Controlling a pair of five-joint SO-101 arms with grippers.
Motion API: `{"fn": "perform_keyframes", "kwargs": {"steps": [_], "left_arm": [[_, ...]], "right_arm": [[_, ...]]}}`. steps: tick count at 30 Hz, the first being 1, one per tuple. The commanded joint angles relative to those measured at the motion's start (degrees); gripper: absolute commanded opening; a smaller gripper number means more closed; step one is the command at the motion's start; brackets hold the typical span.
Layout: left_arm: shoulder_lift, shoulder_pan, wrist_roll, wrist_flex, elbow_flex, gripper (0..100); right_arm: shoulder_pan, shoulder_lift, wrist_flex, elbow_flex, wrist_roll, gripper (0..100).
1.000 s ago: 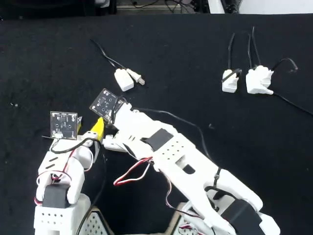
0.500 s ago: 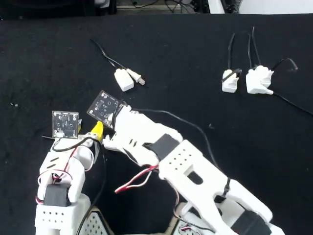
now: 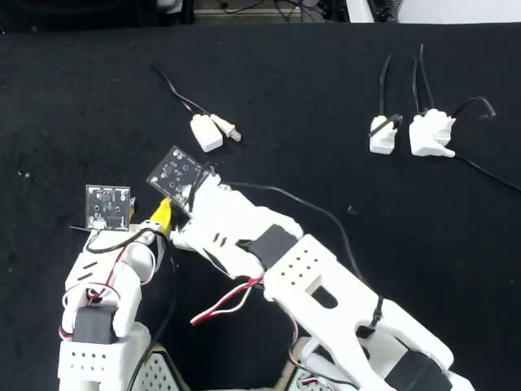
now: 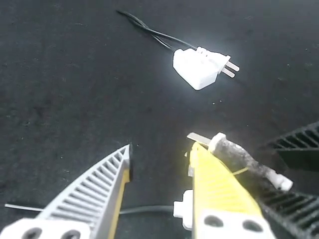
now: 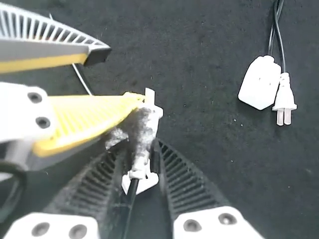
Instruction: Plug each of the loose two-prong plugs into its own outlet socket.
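Observation:
My right gripper (image 5: 141,147) is shut on a two-prong plug (image 5: 142,132) with a rough, greyish body, its flat prong (image 5: 148,95) pointing away from the wrist. The plug's tip touches or nearly touches the yellow finger (image 5: 84,117) of my left gripper (image 4: 159,152), which stands open just beside it. The held plug (image 4: 241,159) lies against that yellow finger (image 4: 214,184). Farther off on the black table lie a white outlet block (image 3: 204,133) and a loose white plug (image 3: 227,128) side by side, with a black cord.
At the far right of the table sit a small white outlet block (image 3: 381,135) and a bigger white block (image 3: 431,133), both with black cords. The right arm (image 3: 309,277) lies diagonally across the near middle, a thin black cord (image 3: 317,213) trailing beside it.
The right arm has stretched a little farther toward the left arm, carrying the plug with it, and its wrist has turned slightly. The left arm has barely moved.

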Motion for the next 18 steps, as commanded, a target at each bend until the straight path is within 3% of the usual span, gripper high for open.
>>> {"fn": "perform_keyframes", "kwargs": {"steps": [1,12,18], "left_arm": [[-0.18,1.10,0.00,1.23,-0.31,21],[-0.18,0.92,0.00,1.76,-0.57,21],[-0.26,-3.82,0.79,1.76,-2.33,21]], "right_arm": [[-2.20,-2.15,-3.87,-0.66,-3.16,1.1],[-2.02,-2.07,-4.57,-0.40,-5.19,1.1],[7.65,-2.07,-2.73,-1.01,-4.66,1.1]]}}
